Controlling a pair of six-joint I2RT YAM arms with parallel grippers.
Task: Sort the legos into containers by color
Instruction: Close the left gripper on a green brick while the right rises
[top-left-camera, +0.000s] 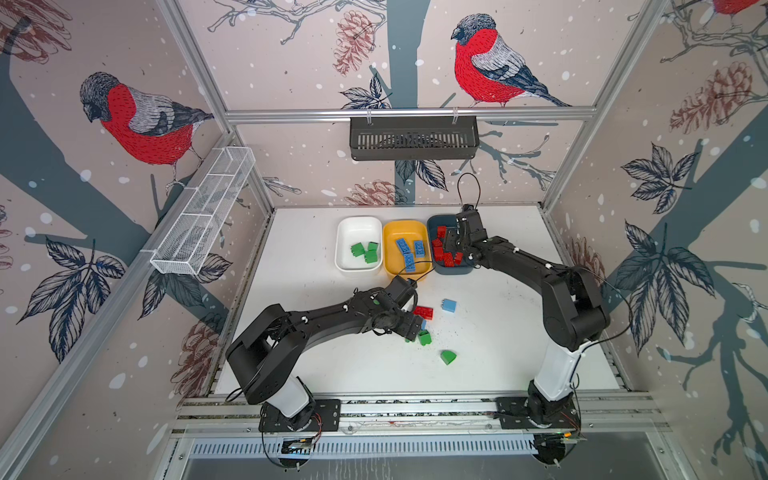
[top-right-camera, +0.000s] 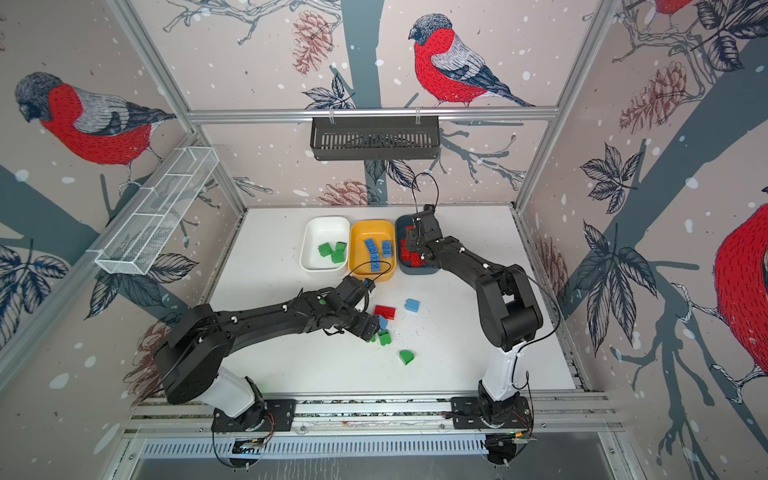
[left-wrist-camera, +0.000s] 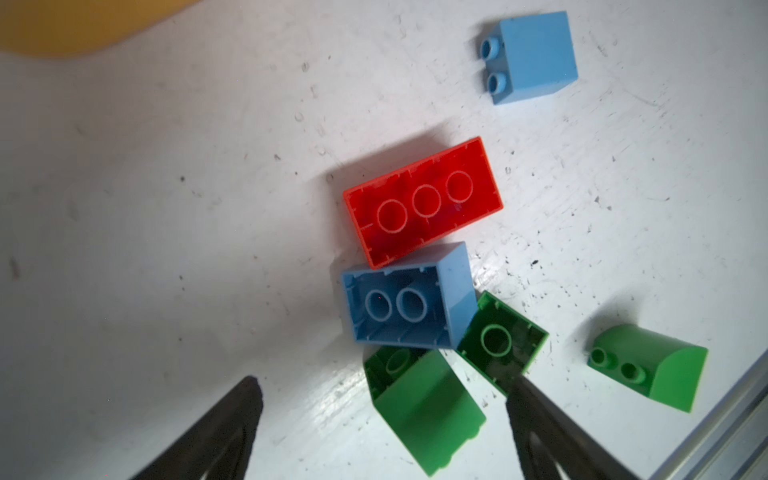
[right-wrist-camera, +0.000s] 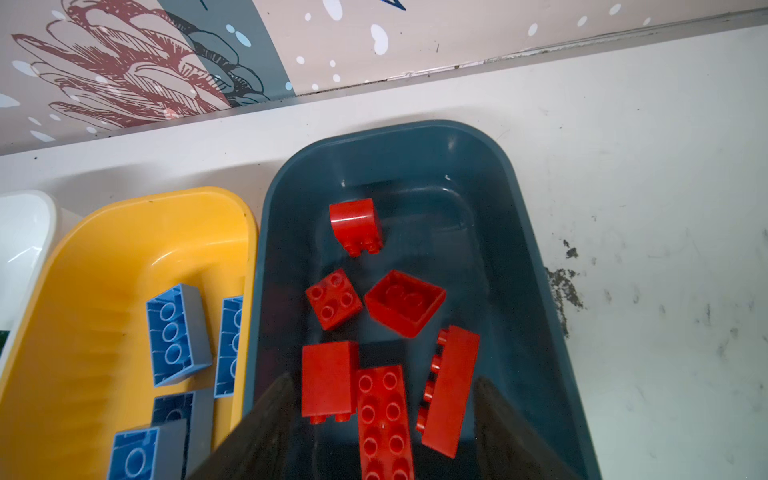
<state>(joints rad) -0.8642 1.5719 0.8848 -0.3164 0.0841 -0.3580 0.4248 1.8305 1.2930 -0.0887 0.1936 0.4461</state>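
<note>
Left wrist view: the left gripper (left-wrist-camera: 382, 386) is spread wide and holds nothing. A green brick (left-wrist-camera: 424, 411) lies on its side on the table (left-wrist-camera: 166, 208) between the fingers, clear of one and close to the other. The nearer fingertip sits at the edge of a second green brick (left-wrist-camera: 498, 345), which lies hollow side up. Just beyond the fingertips a blue brick (left-wrist-camera: 407, 307) rests against both green ones, and past it a red brick (left-wrist-camera: 422, 199) touches the blue. A rounded green brick (left-wrist-camera: 648, 365) lies outside that same finger, and a pale blue brick (left-wrist-camera: 532, 54) lies far beyond the tips.

In the right wrist view the right gripper (right-wrist-camera: 382, 380) is also released. Its fingers are parted above the teal tub (right-wrist-camera: 536, 232), and the red bricks (right-wrist-camera: 382, 415) lie loose in the tub below and between them. The yellow tub (right-wrist-camera: 104, 249), just outside one finger, holds blue bricks. In a top view the white tub (top-left-camera: 345, 232) holds green ones.

My reading is that the left arm is about to take a green brick. If the fingers close from here, the near finger could catch the second green brick as well, giving a double or crooked pinch. It could also push the pile so that the blue brick tips or slides. The brick between the fingers lies skewed to them and its faces are smooth, so it may twist out of the grip. The right fingers are above the tub; if they were low in it, a sideways retreat could hook its wall and drag it against the yellow one.
</note>
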